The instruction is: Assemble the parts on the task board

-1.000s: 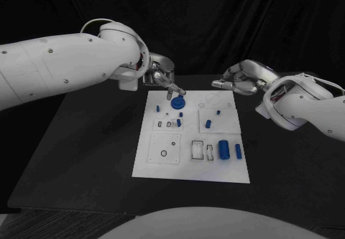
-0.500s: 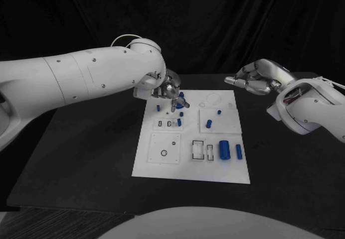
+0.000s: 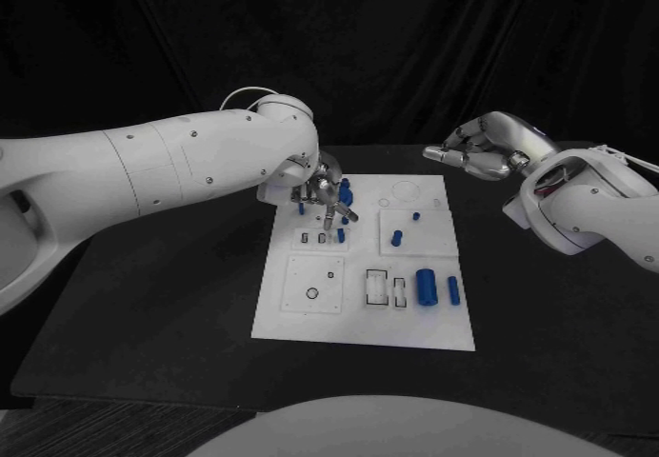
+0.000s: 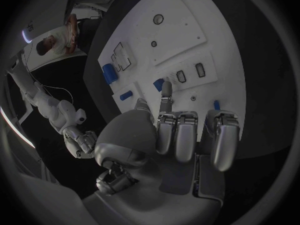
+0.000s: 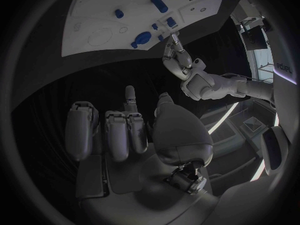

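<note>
Left hand point(image 4: 178, 135) in wrist view, fingers curled, holds nothing above task board point(image 4: 181, 30).

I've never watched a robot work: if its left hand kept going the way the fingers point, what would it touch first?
Probably the task board itself: the left hand hangs over the board's far end, fingers aimed down near a small blue part. Depth is unclear, so it might touch that part first.

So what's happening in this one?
A two-armed robot is working on a white task board scattered with small blue parts. Its left hand reaches down over the board's far-left corner, fingertips among the blue pieces there, near a larger round part; whether it holds anything cannot be told. The right hand hangs off the board beyond its far-right corner, fingers curled, holding nothing. A blue cylinder lies untouched nearer the robot.
</note>
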